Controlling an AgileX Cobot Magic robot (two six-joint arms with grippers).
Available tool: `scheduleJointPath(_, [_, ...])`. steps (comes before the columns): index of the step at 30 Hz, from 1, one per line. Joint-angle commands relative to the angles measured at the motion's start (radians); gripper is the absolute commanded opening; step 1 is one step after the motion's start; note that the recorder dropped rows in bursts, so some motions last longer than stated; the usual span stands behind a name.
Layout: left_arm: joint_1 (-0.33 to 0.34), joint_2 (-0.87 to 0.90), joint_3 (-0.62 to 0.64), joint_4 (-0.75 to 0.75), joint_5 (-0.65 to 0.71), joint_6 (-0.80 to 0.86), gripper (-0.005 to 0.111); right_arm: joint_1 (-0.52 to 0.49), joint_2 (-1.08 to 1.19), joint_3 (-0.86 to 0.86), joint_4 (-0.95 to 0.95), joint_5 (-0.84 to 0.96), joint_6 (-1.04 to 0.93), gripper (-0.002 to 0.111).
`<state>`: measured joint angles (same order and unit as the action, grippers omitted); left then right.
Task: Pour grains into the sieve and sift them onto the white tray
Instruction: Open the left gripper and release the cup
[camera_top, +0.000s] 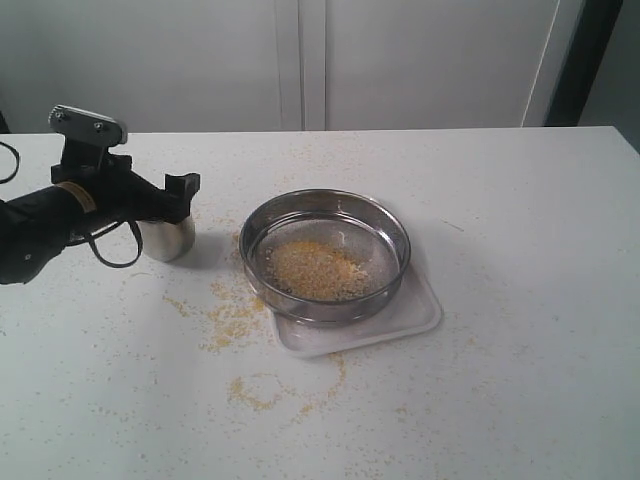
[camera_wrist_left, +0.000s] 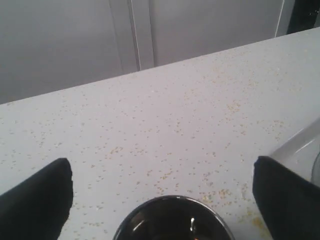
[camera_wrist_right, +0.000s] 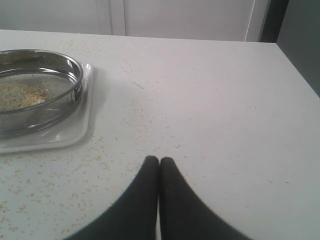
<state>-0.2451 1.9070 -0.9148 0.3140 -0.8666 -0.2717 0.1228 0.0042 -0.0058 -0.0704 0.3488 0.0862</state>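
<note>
The sieve (camera_top: 325, 215) sits on the white tray (camera_top: 415, 315) at mid-table, with a yellow heap of grains (camera_top: 315, 270) on its mesh. In the right wrist view the sieve (camera_wrist_right: 45, 62), grains (camera_wrist_right: 17, 95) and tray (camera_wrist_right: 75, 132) also show. A small steel cup (camera_top: 165, 240) stands upright to the left of the sieve. My left gripper (camera_top: 172, 205) is open around the cup. In the left wrist view its fingers (camera_wrist_left: 40, 200) stand wide apart on either side of the cup's rim (camera_wrist_left: 172, 202), touching nothing. My right gripper (camera_wrist_right: 159, 161) is shut and empty over bare table, right of the tray.
Spilled grains (camera_top: 235, 318) lie scattered on the white table (camera_top: 520, 250), thickest in front of and left of the tray. A corner of the tray (camera_wrist_left: 300, 145) shows in the left wrist view. A pale wall with cabinet doors (camera_top: 300, 60) stands behind the table.
</note>
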Motion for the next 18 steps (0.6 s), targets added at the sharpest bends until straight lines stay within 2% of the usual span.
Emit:
scheduleJointPath(1, [0.003, -0.076, 0.007, 0.009, 0.15, -0.009, 0.079, -0.001, -0.004, 0.006, -0.004, -0.01, -0.003, 0.0])
scheduleJointPath(4, [0.003, -0.12, 0.007, 0.009, 0.253, -0.009, 0.055, -0.001, -0.004, 0.006, -0.004, -0.01, -0.003, 0.0])
scheduleJointPath(9, [0.003, -0.172, 0.007, 0.009, 0.352, -0.009, 0.017, -0.001, -0.004, 0.006, -0.004, -0.01, -0.003, 0.0])
scheduleJointPath(12, [0.003, -0.193, 0.007, 0.009, 0.401, -0.02, 0.0, -0.001, -0.004, 0.006, -0.004, -0.01, -0.003, 0.0])
scheduleJointPath(18, [0.003, -0.224, 0.007, 0.009, 0.488, -0.097, 0.0, -0.001, -0.004, 0.006, -0.004, -0.01, -0.003, 0.0])
